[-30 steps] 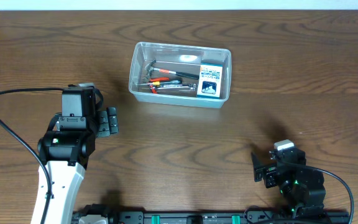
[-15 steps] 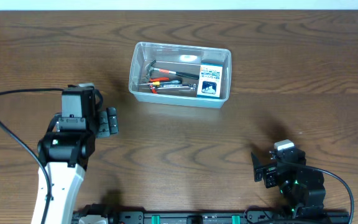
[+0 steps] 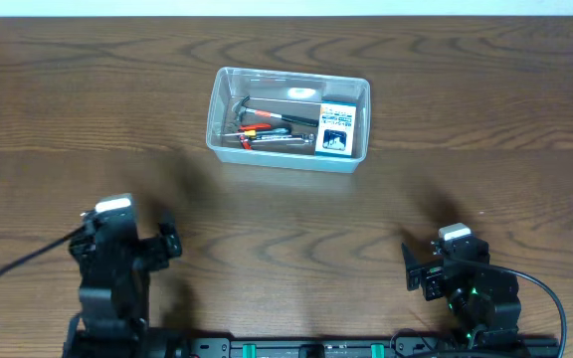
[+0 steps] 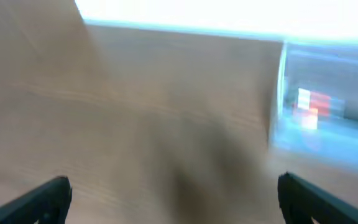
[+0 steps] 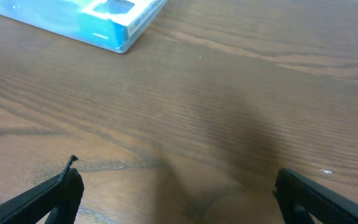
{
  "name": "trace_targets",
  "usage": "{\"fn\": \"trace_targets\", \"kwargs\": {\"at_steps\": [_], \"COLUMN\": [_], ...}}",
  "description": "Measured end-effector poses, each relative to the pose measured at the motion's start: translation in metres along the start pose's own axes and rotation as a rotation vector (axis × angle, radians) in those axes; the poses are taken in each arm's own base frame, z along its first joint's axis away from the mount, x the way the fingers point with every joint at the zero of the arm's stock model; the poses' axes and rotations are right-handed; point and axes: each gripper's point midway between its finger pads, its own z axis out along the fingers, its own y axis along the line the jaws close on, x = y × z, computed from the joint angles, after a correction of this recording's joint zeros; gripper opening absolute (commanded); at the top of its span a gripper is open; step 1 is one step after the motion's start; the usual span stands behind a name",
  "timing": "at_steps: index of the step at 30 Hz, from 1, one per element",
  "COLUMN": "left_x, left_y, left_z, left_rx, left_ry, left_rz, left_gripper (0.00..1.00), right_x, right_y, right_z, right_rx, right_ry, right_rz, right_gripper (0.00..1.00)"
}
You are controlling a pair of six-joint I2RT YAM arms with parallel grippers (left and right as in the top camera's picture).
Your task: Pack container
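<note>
From overhead, the clear container (image 3: 288, 73) is seen at the far middle of the counter (image 3: 485, 169), well apart from both arms. A hammer (image 3: 267, 112), red-handled implements (image 3: 255, 130) and, at the right end, a blue-and-white box (image 3: 335, 130) are held in it. In the blurred left wrist view, the left tool (image 4: 176, 198) is spread wide with nothing gripped, and the container is seen ahead to the right. In the right wrist view, the right tool (image 5: 179, 193) is likewise wide apart and empty, with a container corner at upper left.

The overhead view is sharp and evenly lit from above, with a small white glare patch inside the container (image 3: 283, 160) and soft shadows on the desk (image 3: 485, 119). The left wrist view is heavily smeared, its top edge blown out white. The right wrist view is crisp, with a dim shadow at centre.
</note>
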Motion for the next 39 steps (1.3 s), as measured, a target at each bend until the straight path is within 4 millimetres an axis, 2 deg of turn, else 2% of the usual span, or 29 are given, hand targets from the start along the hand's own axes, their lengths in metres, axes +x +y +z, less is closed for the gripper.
{"fn": "trace_targets", "kwargs": {"at_steps": [5, 8, 11, 16, 19, 26, 32, 39], "left_x": [-0.055, -0.064, -0.047, 0.017, 0.035, 0.034, 0.056, 0.055], "left_y": [0.008, 0.011, 0.009, 0.003, 0.002, 0.002, 0.001, 0.001], "left_z": [-0.020, -0.024, -0.010, 0.030, 0.039, 0.039, 0.049, 0.049], "left_rx": [-0.013, -0.018, -0.020, -0.031, -0.032, -0.029, -0.034, -0.034], "left_ry": [-0.298, -0.397, -0.408, -0.310, -0.302, -0.328, -0.279, -0.280], "left_rz": [-0.100, -0.136, -0.135, -0.097, -0.093, -0.102, -0.084, -0.085], "left_gripper": [0.98, 0.98, 0.98, 0.98, 0.98, 0.98, 0.98, 0.98], "right_x": [0.000, 0.000, 0.000, 0.000, 0.000, 0.000, 0.000, 0.000], "right_y": [0.000, 0.000, 0.000, 0.000, 0.000, 0.000, 0.000, 0.000], "right_z": [0.000, 0.000, 0.000, 0.000, 0.000, 0.000, 0.000, 0.000], "right_rx": [0.000, 0.000, 0.000, 0.000, 0.000, 0.000, -0.001, 0.000], "right_ry": [0.001, 0.000, 0.000, 0.000, 0.000, 0.000, 0.001, -0.001], "right_rz": [0.000, 0.000, 0.000, 0.000, 0.000, 0.000, 0.000, 0.000], "right_gripper": [0.99, 0.99, 0.99, 0.99, 0.99, 0.99, 0.99, 0.99]}}
